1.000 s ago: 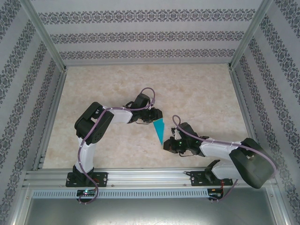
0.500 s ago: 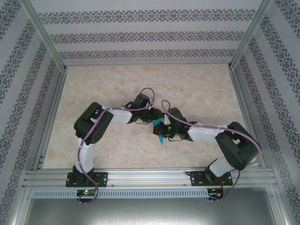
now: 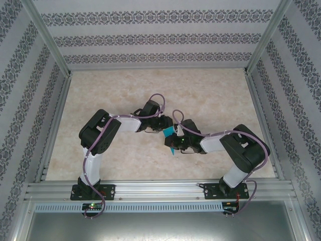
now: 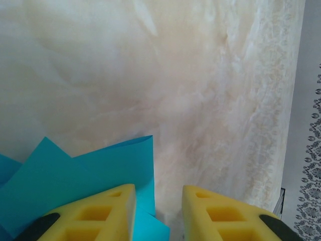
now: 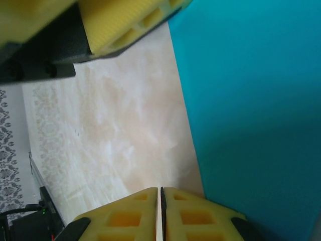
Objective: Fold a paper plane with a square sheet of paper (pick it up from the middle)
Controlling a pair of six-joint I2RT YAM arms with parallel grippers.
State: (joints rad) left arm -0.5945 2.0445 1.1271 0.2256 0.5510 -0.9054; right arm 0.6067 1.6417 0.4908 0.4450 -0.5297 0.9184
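The square sheet of paper is folded into a teal-blue paper plane [image 3: 169, 133], lying on the marble-patterned table with its tip [image 3: 171, 149] pointing toward the near edge. My left gripper [image 3: 164, 126] is at its far end. In the left wrist view the jaws [image 4: 159, 190] stand apart, the left finger [image 4: 108, 208] resting over the layered paper [image 4: 90, 175], whose edge reaches into the gap. My right gripper [image 3: 174, 142] is over the plane's middle. In the right wrist view its fingers [image 5: 161, 190] are shut together with nothing between them, at the edge of the paper [image 5: 251, 100].
The two grippers are close together mid-table; a finger of the left gripper [image 5: 125, 25] shows at the top of the right wrist view. Patterned walls and aluminium rails [image 3: 55, 125] enclose the table [image 3: 210, 95]. The arm bases sit on the near rail [image 3: 150, 190].
The right arm has swung up and left from the near right, bringing its shut gripper over the plane beside the left gripper. The left arm and the paper have stayed put.
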